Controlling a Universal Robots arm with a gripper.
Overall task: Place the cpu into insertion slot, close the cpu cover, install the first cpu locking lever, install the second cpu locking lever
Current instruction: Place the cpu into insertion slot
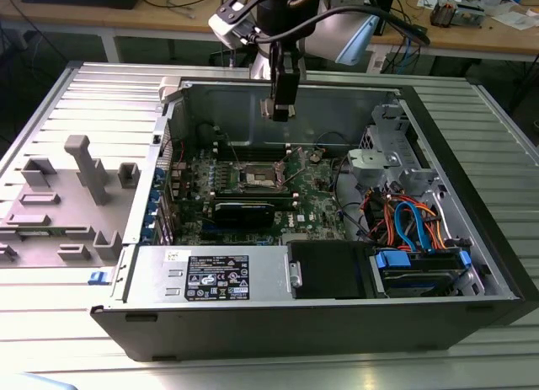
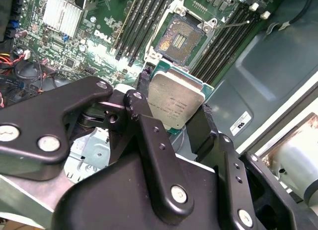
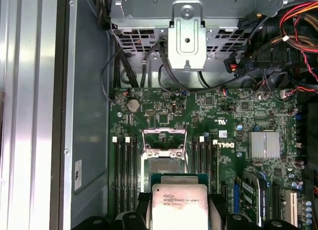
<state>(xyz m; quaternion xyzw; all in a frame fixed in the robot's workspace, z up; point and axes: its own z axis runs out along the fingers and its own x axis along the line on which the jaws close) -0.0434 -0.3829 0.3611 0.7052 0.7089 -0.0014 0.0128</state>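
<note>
Inside the open case (image 1: 295, 327), claw (image 1: 278, 112) clamped on the cpu (image 2: 175, 100), silvery face up, above the insertion slot (image 2: 180, 38).

- The cpu (image 2: 175, 103) sits clamped in the gripper (image 2: 171, 111), above the insertion slot (image 2: 180, 39) and apart from it.
- The cpu cover (image 3: 164, 140) stands open at one edge of the slot.
- Memory slots (image 3: 126, 173) flank the slot on both sides.
- The computer case (image 1: 295, 323) lies on the table (image 1: 50, 310), with a fixture (image 1: 88, 167) at the exterior view's left of it.

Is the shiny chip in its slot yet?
Out. The gripper holds the cpu above the insertion slot, which is empty.
</note>
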